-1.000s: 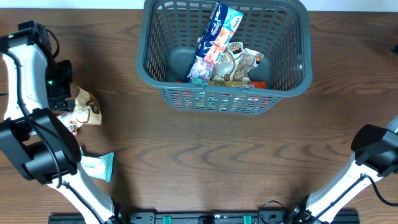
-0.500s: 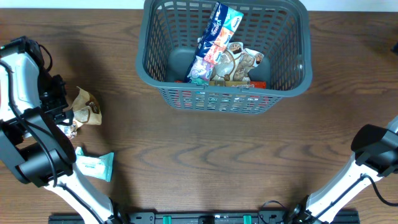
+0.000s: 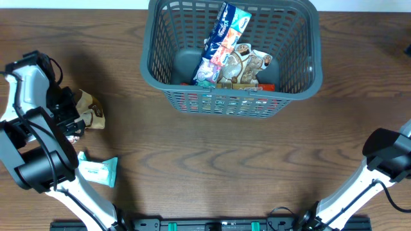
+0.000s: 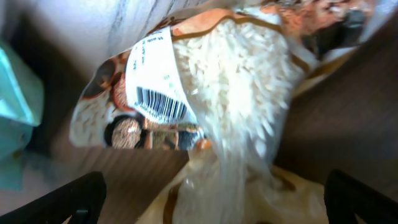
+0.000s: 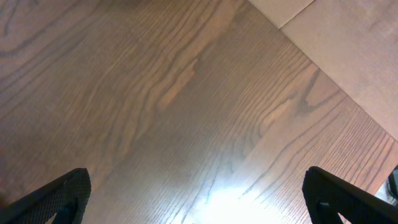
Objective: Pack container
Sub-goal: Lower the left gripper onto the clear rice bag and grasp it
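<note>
The container [image 3: 154, 70], a dark grey lattice basket, stands at the back centre and holds several packets [image 3: 225, 45]. A tan rice packet [image 3: 90, 110] lies on the table at the far left. It fills the left wrist view [image 4: 230, 81], showing white rice and a barcode label. My left gripper [image 3: 72, 119] is low over it. Its fingers [image 4: 217, 211] are wide apart on either side of the packet, open. My right gripper [image 5: 199, 202] is open and empty over bare wood. Only its arm [image 3: 388, 157] shows in the overhead view.
A teal packet [image 3: 99, 172] lies at the front left, just below the rice packet, and shows at the left wrist view's edge [image 4: 15, 106]. The table's edge and the floor beyond it [image 5: 348, 43] show in the right wrist view.
My left arm has moved toward the front of the table and brought its gripper down over the rice packet, which shifted slightly. The right arm has not moved.
</note>
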